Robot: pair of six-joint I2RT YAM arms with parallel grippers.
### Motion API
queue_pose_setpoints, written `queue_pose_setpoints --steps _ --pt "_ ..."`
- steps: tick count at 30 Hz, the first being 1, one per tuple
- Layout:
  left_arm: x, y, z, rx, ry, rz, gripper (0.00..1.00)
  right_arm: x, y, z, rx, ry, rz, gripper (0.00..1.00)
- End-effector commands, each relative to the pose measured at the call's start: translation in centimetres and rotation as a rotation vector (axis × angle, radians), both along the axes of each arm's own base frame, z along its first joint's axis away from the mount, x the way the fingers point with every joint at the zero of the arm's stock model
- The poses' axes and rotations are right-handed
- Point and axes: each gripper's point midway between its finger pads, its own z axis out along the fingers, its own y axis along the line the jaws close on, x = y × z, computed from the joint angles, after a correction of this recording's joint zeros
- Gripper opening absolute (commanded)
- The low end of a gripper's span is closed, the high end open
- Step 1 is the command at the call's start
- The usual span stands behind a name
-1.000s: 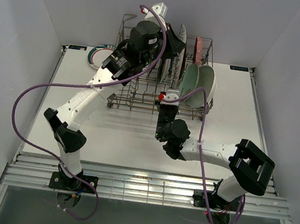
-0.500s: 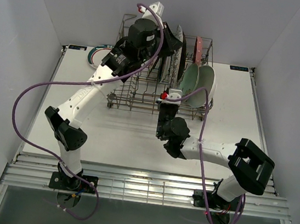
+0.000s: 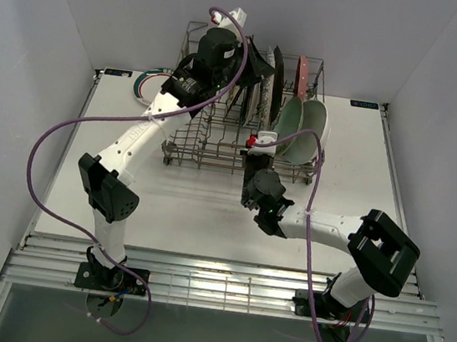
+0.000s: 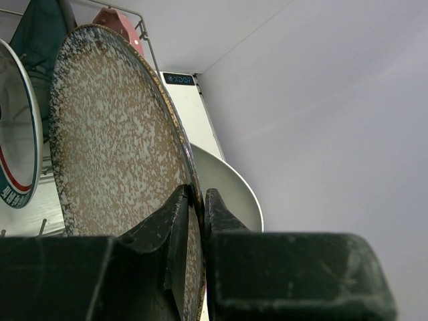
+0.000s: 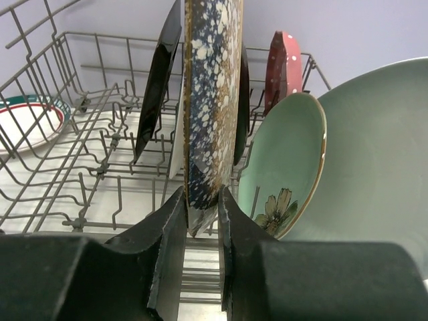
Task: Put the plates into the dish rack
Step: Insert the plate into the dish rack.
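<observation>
**Desk:** Grippers?

**Operator:** I see both pinched on the speckled plate [image 5: 210,100]: left gripper [image 4: 198,204] on its upper rim, right gripper [image 5: 200,204] on its lower edge.

**Desk:** Plate position?

**Operator:** Upright on edge, held above the rack [image 3: 189,151], between a black plate [image 5: 157,87] and the mint plate [image 5: 284,157]. One rimmed plate [image 3: 149,85] lies on the table [image 3: 205,219], left of the rack.
</observation>
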Motion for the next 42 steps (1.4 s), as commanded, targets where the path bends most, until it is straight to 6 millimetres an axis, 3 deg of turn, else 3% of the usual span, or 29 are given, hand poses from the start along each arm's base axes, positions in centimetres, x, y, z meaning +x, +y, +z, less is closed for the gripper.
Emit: queue_pose_setpoints --steps 1,14,32,38,42 --pt "-4.0 -2.1 6.8 -0.157 -0.128 -0.192 0.00 0.5 1.6 2.5 0.160 -0.041 0.110 0.08" --pt "-0.5 -2.9 3.3 -0.141 -0.067 -0.189 0.00 2.2 1.7 0.1 0.176 0.051 0.154 0.08" --pt "2.4 -3.8 0.2 -0.109 -0.042 -0.158 0.00 4.3 1.4 -3.2 0.223 0.203 0.194 0.08" --pt "3.4 -4.1 -1.5 -0.100 -0.016 -0.157 0.00 5.6 1.3 -5.6 0.216 0.258 0.190 0.08" --pt "3.6 -4.1 -1.6 -0.101 -0.016 -0.160 0.00 5.7 1.1 -5.6 0.209 0.260 0.183 0.10"
